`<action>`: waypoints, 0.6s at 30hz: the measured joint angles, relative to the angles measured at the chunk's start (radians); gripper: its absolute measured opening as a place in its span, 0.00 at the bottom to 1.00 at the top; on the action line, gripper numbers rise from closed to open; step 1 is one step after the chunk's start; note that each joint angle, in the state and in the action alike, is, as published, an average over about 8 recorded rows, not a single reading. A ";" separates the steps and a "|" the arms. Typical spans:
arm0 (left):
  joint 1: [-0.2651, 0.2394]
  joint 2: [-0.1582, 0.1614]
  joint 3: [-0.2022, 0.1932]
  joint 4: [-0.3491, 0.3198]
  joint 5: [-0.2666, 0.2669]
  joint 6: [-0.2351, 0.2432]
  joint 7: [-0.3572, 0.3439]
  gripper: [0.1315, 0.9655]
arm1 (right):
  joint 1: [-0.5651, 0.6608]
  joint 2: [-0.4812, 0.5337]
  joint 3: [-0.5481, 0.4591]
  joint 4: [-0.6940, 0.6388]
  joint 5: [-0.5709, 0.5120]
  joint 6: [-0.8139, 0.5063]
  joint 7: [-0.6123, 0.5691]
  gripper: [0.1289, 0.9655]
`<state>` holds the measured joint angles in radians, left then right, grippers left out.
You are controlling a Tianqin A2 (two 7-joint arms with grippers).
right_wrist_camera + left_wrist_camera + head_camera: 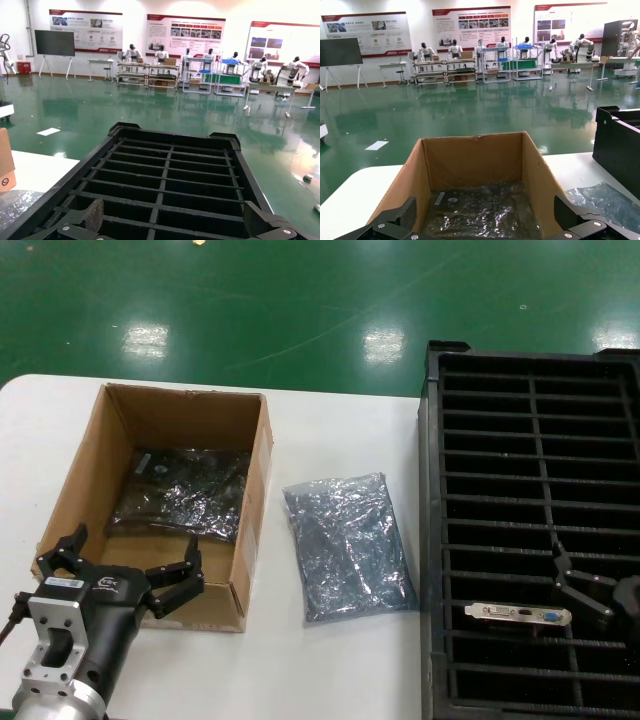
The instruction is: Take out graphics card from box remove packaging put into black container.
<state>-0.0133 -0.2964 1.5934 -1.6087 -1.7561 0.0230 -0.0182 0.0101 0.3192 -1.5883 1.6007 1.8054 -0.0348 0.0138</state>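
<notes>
The graphics card [518, 615] stands in a slot of the black container [434, 540], only its silver bracket with the blue port showing. Just right of it my right gripper [580, 590] hangs open over the slats, nothing between its fingers [95, 215]. The empty silvery packaging [345, 545] lies flat on the table between the box [255, 490] and the container. My left gripper [130, 560] is open above the box's near wall, facing the dark bagged cards [485, 212] inside. The card is hidden in both wrist views.
Dark bagged cards [180, 495] cover the floor of the box. White table [340, 420] runs behind and between box and container. The left wrist view shows the packaging [605, 200] and the container's corner [620, 145] beside the box [472, 165].
</notes>
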 joint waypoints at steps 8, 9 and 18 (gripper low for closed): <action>0.000 0.000 0.000 0.000 0.000 0.000 0.000 1.00 | 0.000 0.000 0.000 0.000 0.000 0.000 0.000 1.00; 0.000 0.000 0.000 0.000 0.000 0.000 0.000 1.00 | 0.000 0.000 0.000 0.000 0.000 0.000 0.000 1.00; 0.000 0.000 0.000 0.000 0.000 0.000 0.000 1.00 | 0.000 0.000 0.000 0.000 0.000 0.000 0.000 1.00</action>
<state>-0.0133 -0.2964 1.5934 -1.6087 -1.7561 0.0230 -0.0182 0.0101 0.3192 -1.5883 1.6007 1.8054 -0.0348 0.0138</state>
